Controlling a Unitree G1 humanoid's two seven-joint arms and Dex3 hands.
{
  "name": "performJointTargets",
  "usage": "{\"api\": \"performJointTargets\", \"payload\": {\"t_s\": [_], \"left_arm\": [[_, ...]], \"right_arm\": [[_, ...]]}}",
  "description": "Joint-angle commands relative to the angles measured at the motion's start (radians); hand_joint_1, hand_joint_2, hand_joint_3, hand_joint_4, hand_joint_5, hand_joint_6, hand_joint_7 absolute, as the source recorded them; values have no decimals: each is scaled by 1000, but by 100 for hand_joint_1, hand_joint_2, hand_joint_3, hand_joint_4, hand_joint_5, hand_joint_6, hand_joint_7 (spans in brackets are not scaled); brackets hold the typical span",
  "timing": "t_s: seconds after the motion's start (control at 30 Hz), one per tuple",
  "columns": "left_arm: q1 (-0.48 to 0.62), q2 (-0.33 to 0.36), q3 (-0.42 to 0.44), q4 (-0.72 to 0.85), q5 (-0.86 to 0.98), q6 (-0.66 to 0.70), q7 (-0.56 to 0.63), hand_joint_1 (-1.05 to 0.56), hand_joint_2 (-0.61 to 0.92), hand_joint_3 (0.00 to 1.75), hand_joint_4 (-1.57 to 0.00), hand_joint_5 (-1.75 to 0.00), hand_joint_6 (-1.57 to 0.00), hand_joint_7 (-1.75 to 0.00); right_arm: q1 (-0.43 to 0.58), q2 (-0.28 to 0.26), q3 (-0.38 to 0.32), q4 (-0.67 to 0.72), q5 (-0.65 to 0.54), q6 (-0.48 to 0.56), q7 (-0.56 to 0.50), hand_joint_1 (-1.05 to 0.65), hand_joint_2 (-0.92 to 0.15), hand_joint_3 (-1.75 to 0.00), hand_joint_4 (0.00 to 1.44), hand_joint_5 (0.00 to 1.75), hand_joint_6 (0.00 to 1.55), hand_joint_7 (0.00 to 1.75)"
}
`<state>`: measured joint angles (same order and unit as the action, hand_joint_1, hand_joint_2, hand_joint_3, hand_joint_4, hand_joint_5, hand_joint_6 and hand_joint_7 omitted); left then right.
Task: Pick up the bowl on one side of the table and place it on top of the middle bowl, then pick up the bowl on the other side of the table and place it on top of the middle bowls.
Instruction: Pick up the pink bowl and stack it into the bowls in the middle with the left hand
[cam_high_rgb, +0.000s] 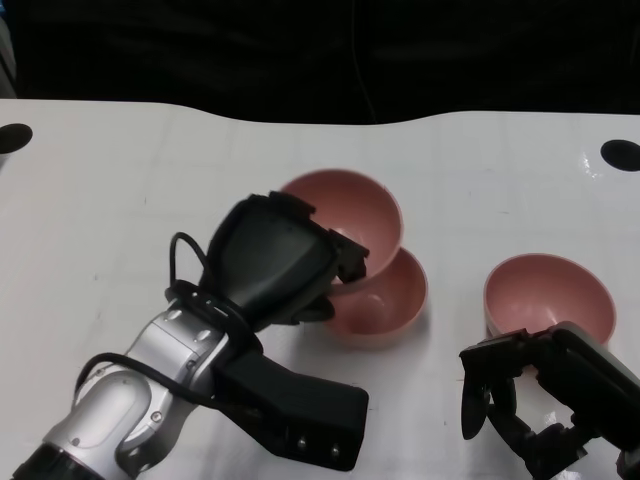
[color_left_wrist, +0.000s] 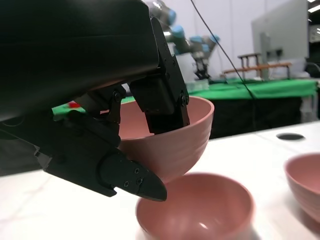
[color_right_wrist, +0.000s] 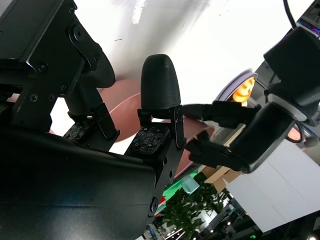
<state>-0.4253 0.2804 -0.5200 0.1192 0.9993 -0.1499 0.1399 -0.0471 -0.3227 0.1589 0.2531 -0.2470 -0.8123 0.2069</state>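
My left hand (cam_high_rgb: 275, 262) grips a pink bowl (cam_high_rgb: 348, 210) by its near rim and holds it tilted above the middle pink bowl (cam_high_rgb: 385, 303). In the left wrist view the held bowl (color_left_wrist: 170, 142) hangs just over the middle bowl (color_left_wrist: 197, 210), with fingers (color_left_wrist: 160, 100) inside its rim and the thumb (color_left_wrist: 125, 177) under it. A third pink bowl (cam_high_rgb: 548, 293) sits on the white table (cam_high_rgb: 120, 200) to the right. My right hand (cam_high_rgb: 535, 400) lies just in front of that bowl, fingers shut, holding nothing. In the right wrist view its fingers (color_right_wrist: 160, 85) are before a pink bowl (color_right_wrist: 127, 97).
Two black round holes (cam_high_rgb: 14, 136) (cam_high_rgb: 620, 153) mark the table's far left and far right. The table's far edge meets a dark background. The third bowl (color_left_wrist: 305, 182) shows at the edge of the left wrist view.
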Motion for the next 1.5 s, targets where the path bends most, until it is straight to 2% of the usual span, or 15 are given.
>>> {"api": "performJointTargets", "payload": {"t_s": [0.03, 0.07, 0.17, 0.47, 0.53, 0.6, 0.63, 0.7, 0.8, 0.93, 1.1, 1.4, 1.5], "left_arm": [[-31, -5, -12, 28, -17, -6, -41, -31, 90, 15, -93, -137, -104, -67], [-34, -8, -15, 35, -20, -10, -52, -31, 90, 17, -93, -134, -100, -72], [-40, -11, -19, 46, -30, -19, -68, -31, 89, 18, -96, -122, -98, -73], [-61, -39, -18, 141, -99, -73, -63, -31, 88, 20, -95, -123, -97, -75], [-61, -52, -11, 182, -134, -96, -49, -30, 89, 21, -90, -124, -93, -74], [-64, -61, -9, 217, -157, -109, -50, -29, 91, 22, -82, -121, -86, -70], [-67, -59, -17, 222, -148, -92, -70, -36, 92, 27, -57, -92, -66, -46], [-70, -51, -35, 213, -111, -53, -102, -48, 92, 32, -25, -62, -44, -21], [-66, -44, -58, 197, -65, -6, -128, -62, 92, 33, -3, -43, -27, -7], [-61, -35, -78, 178, -40, 25, -171, -74, 92, 40, 0, -26, -20, -2], [-52, -29, -88, 159, -20, 47, -186, -79, 92, 44, 0, -13, -17, 0], [-21, -17, -78, 141, -28, 37, -148, -80, 92, 43, 0, -5, -15, 0], [6, -8, -68, 127, -44, 32, -141, -79, 92, 45, 0, -1, -8, 0]], "right_arm": [[3, -5, -2, 2, 10, -3, -2, 21, -11, -163, 99, 165, 96, 126], [3, -5, -1, 6, 12, -5, -2, 21, -11, -163, 99, 165, 96, 126], [2, -5, -1, 9, 14, -8, -1, 20, -12, -161, 99, 164, 96, 126], [-6, -4, -2, 31, 1, -29, -12, 19, -13, -160, 98, 165, 94, 126], [-7, -4, -2, 33, -1, -32, -13, 18, -13, -160, 98, 165, 94, 126], [-7, -5, -2, 33, -3, -29, -13, 18, -13, -160, 98, 165, 94, 126], [-6, -5, -2, 30, -5, -24, -13, 17, -14, -160, 98, 165, 94, 126], [-4, -5, -2, 28, -7, -21, -14, 17, -14, -159, 98, 165, 94, 126], [-2, -5, -1, 28, -1, -17, -10, 17, -15, -157, 97, 166, 93, 126], [-1, -8, -1, 24, -2, -11, -8, 18, -16, -157, 96, 167, 93, 127], [-4, -8, -1, 30, -6, -14, -10, 17, -15, -158, 95, 166, 93, 127], [-5, -6, 0, 32, -8, -13, -11, 17, -15, -157, 96, 166, 93, 129], [-8, -5, 0, 40, -7, -23, -14, 16, -14, -158, 96, 167, 92, 128]]}}
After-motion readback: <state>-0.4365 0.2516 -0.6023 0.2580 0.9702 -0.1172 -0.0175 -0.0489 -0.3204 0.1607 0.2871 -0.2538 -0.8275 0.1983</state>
